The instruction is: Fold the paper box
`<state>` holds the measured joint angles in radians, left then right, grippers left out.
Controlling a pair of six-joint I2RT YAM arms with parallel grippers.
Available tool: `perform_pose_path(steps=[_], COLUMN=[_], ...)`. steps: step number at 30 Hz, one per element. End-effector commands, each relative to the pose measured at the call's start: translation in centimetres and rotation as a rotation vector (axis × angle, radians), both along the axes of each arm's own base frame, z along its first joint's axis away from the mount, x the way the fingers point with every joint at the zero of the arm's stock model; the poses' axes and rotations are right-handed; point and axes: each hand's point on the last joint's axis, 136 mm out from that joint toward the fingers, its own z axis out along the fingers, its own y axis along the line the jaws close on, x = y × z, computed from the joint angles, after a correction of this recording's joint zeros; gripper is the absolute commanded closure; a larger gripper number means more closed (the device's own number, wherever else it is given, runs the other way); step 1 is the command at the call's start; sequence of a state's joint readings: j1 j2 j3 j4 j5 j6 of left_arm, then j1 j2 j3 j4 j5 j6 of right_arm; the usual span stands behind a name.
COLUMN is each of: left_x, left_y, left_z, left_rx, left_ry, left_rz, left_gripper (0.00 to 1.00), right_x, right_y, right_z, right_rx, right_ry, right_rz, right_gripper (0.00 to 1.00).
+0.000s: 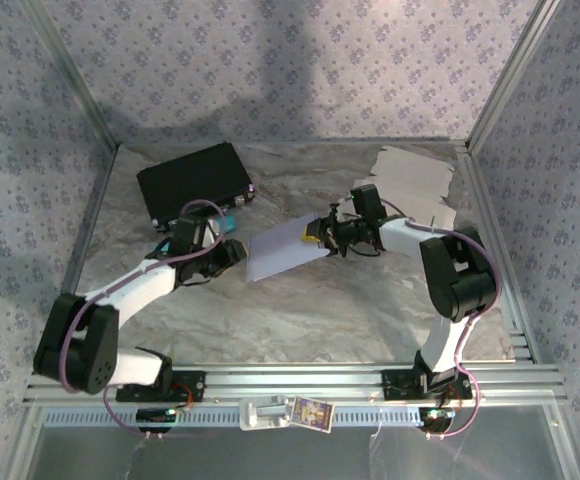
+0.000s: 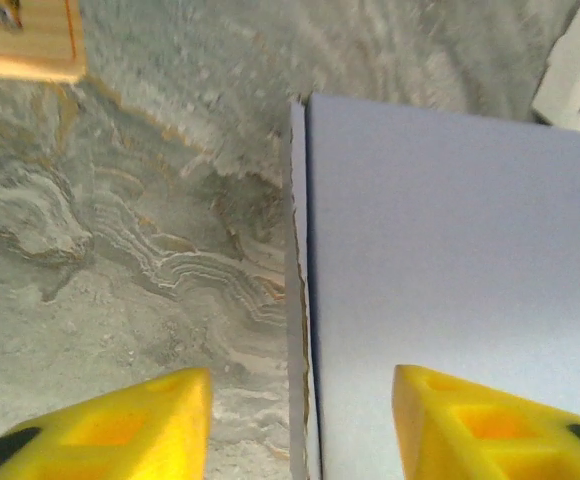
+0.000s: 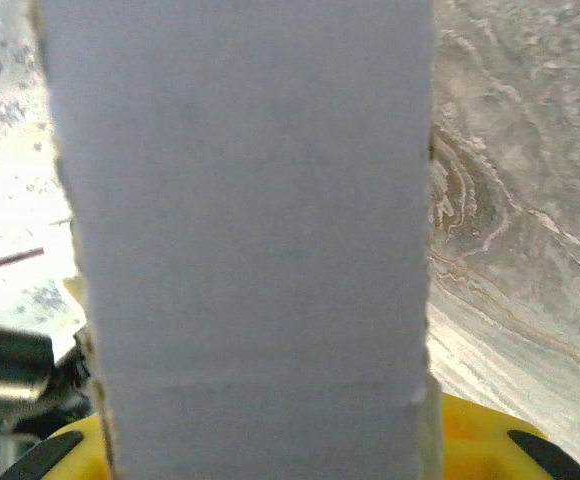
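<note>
While the paper box [image 1: 285,250] lies as a pale, still mostly flat panel near the middle of the marbled grey tabletop [image 1: 300,330], an arm meets it from either side. In the overhead view the left gripper [image 1: 238,252] sits at the panel's left end and the right gripper [image 1: 317,237] at its right end, and the panel slants between them with its right end further back. From the left wrist camera, the left gripper's yellow fingers [image 2: 120,425] stand spread apart. The box's torn-looking left edge runs up between them, so one finger is over bare tabletop and the other over the panel, and nothing is pinched. From the right wrist camera, the panel rises straight up the middle of the view and hides the gap between the fingers. Bits of yellow finger [image 3: 480,440] show low on either side of it. Whether this gripper is clamped on the box or merely around it cannot be told. A black case [image 1: 194,186] lies at the back left of the tabletop, with a small teal object [image 1: 232,222] just in front of it near the left arm. Flat sheets of white cardboard [image 1: 415,180] lie at the back right, behind the right arm. A wooden piece [image 2: 20,45] shows in the upper left corner of the left wrist view, well apart from the box.
</note>
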<state>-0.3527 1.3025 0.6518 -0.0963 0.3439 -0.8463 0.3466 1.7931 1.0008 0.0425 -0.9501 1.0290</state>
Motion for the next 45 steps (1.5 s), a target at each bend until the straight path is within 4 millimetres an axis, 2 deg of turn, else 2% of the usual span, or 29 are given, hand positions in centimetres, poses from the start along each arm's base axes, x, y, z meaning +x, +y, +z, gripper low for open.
perform_pose_path(steps=[1, 7, 10, 12, 14, 16, 18, 20, 22, 25, 28, 32, 39, 45], left_x=[0.2, -0.5, 0.3, 1.5, 2.1, 1.0, -1.1, -2.8, -3.4, -2.9, -2.5, -2.6, -1.9, -1.0], left_y=[1.6, 1.7, 1.6, 0.8, -1.2, -4.1, -6.9, -8.7, -9.6, -10.7, -11.9, -13.4, -14.2, -14.5], left_z=[0.9, -0.2, 1.7, 5.1, 9.2, 11.7, 12.7, 12.7, 12.1, 10.8, 9.7, 8.3, 5.9, 5.3], left_rx=[-0.002, -0.120, -0.078, 0.044, 0.206, 0.348, 0.462, 0.594, 0.696, 0.827, 0.874, 0.910, 0.952, 0.998], left_ry=[0.035, 0.225, 0.176, 0.000, -0.216, -0.393, -0.553, -0.695, -0.787, -0.845, -0.856, -0.881, -0.867, -0.854], left_rz=[0.143, 0.361, 0.345, 0.206, -0.037, -0.319, -0.613, -0.834, -0.979, -1.100, -1.183, -1.265, -1.310, -1.290], left_gripper=[0.42, 0.40, 0.40, 0.41, 0.43, 0.44, 0.43, 0.42, 0.40, 0.38, 0.37, 0.35, 0.35, 0.46], right_x=[0.3, -0.5, -0.7, -0.7, -0.9, -0.7, -1.1, -1.4, -1.6, -1.9, -2.3, -2.5, -2.3, -2.8], right_y=[-1.1, -3.6, -4.3, -4.6, -5.2, -5.4, -5.6, -5.7, -6.0, -6.1, -6.3, -6.6, -6.9, -6.8], right_z=[1.4, 0.9, 1.3, 1.6, 1.7, 2.0, 2.1, 2.0, 1.8, 1.5, 1.1, 0.7, 0.8, 0.7], right_rx=[0.032, 0.001, 0.010, 0.004, -0.020, -0.024, -0.031, -0.041, -0.042, -0.039, -0.039, -0.035, -0.024, -0.017], right_ry=[0.144, 0.453, 0.564, 0.612, 0.657, 0.673, 0.712, 0.731, 0.742, 0.761, 0.781, 0.798, 0.805, 0.820], right_rz=[-0.081, -0.202, -0.238, -0.240, -0.238, -0.222, -0.202, -0.189, -0.197, -0.198, -0.198, -0.200, -0.205, -0.197], right_gripper=[0.70, 0.70, 0.72, 0.72, 0.72, 0.72, 0.73, 0.73, 0.73, 0.73, 0.73, 0.73, 0.74, 0.71])
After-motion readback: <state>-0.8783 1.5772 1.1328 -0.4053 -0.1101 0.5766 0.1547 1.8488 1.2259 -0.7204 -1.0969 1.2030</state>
